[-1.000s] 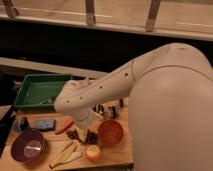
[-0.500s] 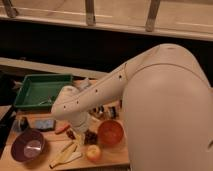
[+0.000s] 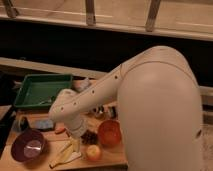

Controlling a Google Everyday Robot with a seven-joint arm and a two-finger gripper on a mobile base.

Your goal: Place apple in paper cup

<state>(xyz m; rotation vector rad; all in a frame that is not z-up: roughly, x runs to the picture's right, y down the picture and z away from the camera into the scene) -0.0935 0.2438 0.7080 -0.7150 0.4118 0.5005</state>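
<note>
- While my hand (image 3: 77, 139) hangs low over the table (image 3: 111, 159), its fingers are spread wide and hold nothing.
- The apple (image 3: 93, 152) sits on the table, just beside my hand.
- An orange bowl (image 3: 109, 133) is just behind the apple.
- A purple bowl (image 3: 29, 145) sits at the table's left end.

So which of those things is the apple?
On the wooden table under the robot's white arm, find the orange bowl. The apple sits just in front of it, near the table's front edge, with the gripper hovering close beside it. It is small, round and yellowish, a solid ball rather than a hollow bowl.
</note>
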